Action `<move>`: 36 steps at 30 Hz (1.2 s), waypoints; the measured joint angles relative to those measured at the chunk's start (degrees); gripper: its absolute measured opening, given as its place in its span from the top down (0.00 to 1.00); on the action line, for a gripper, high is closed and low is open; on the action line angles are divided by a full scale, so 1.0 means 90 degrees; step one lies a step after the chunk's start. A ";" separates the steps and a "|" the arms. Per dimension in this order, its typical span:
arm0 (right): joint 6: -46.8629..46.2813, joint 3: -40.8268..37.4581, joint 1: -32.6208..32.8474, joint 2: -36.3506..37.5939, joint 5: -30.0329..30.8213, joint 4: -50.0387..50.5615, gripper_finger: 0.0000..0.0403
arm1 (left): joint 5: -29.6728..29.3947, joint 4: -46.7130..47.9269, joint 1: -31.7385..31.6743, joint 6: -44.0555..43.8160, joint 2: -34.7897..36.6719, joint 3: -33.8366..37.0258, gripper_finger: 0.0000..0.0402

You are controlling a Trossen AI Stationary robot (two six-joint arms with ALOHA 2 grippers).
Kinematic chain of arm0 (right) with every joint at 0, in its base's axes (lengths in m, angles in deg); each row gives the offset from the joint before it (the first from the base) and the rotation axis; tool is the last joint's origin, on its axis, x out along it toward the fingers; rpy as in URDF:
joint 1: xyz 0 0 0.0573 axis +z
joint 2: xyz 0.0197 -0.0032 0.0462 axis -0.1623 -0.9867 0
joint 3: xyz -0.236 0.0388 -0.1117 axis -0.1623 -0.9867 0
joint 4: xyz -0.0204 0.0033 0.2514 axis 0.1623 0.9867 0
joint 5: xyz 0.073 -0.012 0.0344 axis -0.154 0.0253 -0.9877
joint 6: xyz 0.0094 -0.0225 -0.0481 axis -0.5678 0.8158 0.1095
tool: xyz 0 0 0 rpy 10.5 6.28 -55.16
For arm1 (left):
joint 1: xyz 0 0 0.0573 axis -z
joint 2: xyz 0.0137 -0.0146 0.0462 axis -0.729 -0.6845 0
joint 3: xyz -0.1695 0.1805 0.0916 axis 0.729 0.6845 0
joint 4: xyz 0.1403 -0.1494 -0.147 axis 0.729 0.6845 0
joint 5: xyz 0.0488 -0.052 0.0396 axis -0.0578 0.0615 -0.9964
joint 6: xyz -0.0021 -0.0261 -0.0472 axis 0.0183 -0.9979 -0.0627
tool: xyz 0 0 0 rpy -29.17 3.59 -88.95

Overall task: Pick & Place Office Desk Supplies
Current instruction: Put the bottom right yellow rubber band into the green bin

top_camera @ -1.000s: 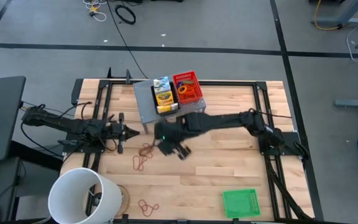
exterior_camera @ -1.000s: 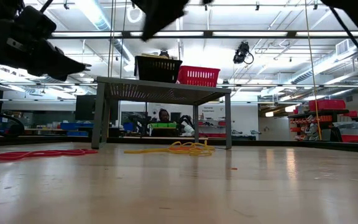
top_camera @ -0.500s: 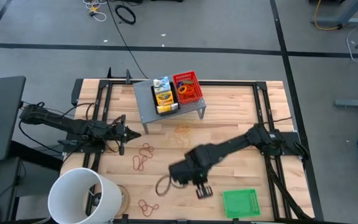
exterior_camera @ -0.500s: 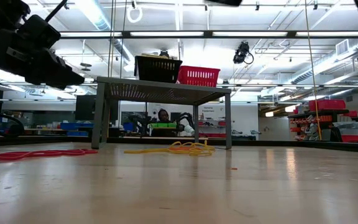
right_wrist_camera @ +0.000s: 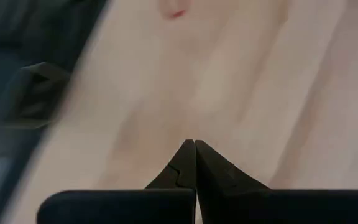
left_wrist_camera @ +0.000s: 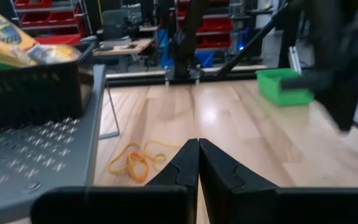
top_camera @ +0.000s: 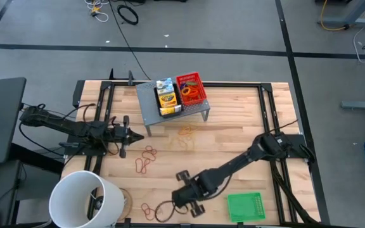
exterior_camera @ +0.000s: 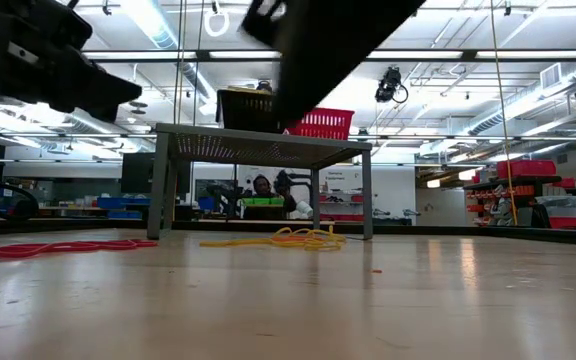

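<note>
Both tools are clenched and empty: right tool (top_camera: 170, 207) low at the bench's (top_camera: 233, 152) six o'clock edge, left tool (top_camera: 138, 133) at nine o'clock near rubber bands (top_camera: 146, 158).

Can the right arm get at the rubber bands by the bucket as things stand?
Probably yes. The right gripper, shut, hangs beside those rubber bands at the table's near edge with bare wood between; the bucket stands off to one side.

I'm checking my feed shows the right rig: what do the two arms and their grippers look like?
Both arms are dark, near-black jointed links with black cables along them, mounted on black frames at the table's sides. The left gripper and right gripper each end in two matte black, wedge-shaped fingers tapering to a point, with a notched step on the inner edges. No markings are visible.
</note>
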 joint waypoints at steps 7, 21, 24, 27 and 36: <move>0.0855 -0.1577 -0.0764 0.0115 0.0293 -0.2933 1.00 | 0.0065 -0.0250 -0.0002 0.0032 -0.0032 0.0000 0.97; 0.1446 -0.6226 -0.1437 0.1721 -0.0217 -1.1321 1.00 | 0.0201 -0.0349 0.0001 0.0123 -0.0461 -0.0001 0.97; 0.1501 -0.7179 -0.1471 0.2650 -0.0211 -1.1392 1.00 | 0.0190 -0.0366 -0.0004 0.0151 -0.0520 0.0002 0.97; 0.1479 -0.8159 -0.1525 0.3736 -0.0136 -1.1385 1.00 | 0.0135 -0.0406 -0.0007 0.0172 -0.0563 0.0002 0.97; 0.0808 -1.0943 -0.1394 0.6735 0.0525 -1.1459 1.00 | -0.0528 -0.0557 -0.0009 0.0524 -0.0561 0.0002 0.97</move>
